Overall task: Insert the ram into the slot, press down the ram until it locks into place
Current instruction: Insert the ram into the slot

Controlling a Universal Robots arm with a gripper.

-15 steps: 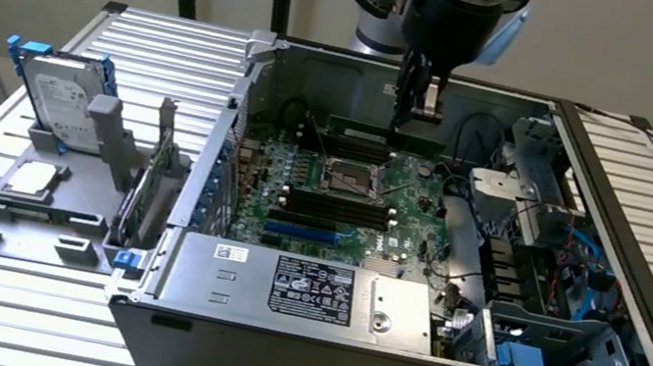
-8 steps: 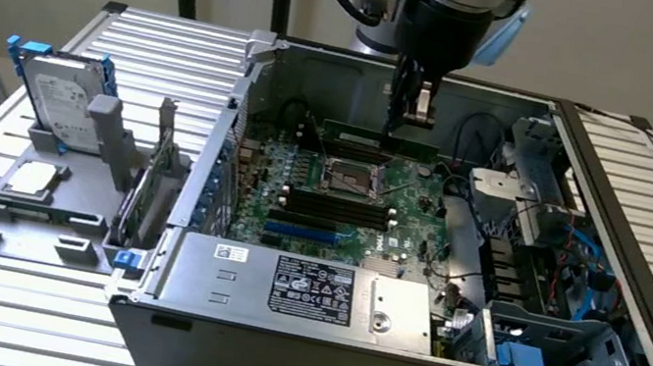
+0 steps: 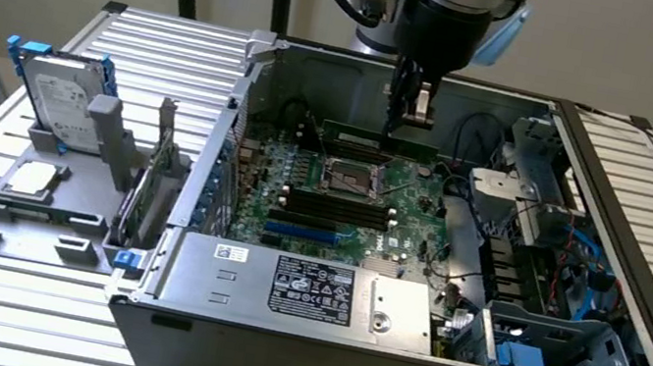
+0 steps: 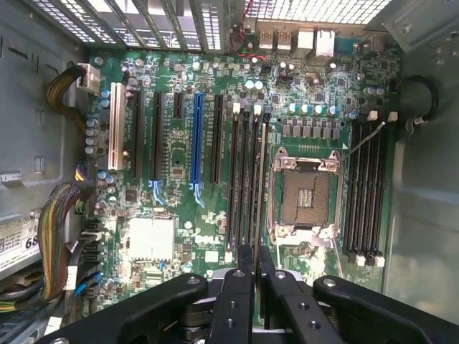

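Observation:
My gripper point(image 3: 407, 117) reaches down into the open computer case and is shut on the ram point(image 3: 368, 136), a thin green strip held level above the motherboard. In the wrist view the ram point(image 4: 260, 186) shows edge-on as a thin line running out from between my gripper's point(image 4: 255, 259) black fingers. It lies parallel to the black memory slots point(image 4: 244, 179) and over the slot nearest the CPU socket point(image 4: 305, 190). I cannot tell whether it touches that slot. The same group of slots point(image 3: 330, 205) lies between the socket and the blue slot point(image 3: 298, 232).
A second group of black memory slots point(image 4: 364, 197) lies on the other side of the socket. Cable bundles point(image 4: 57, 229) run along one case wall. The power supply point(image 3: 302, 288) sits at the case front, drive cages point(image 3: 549, 280) at the exterior view's right, and a hard drive point(image 3: 61, 104) outside at its left.

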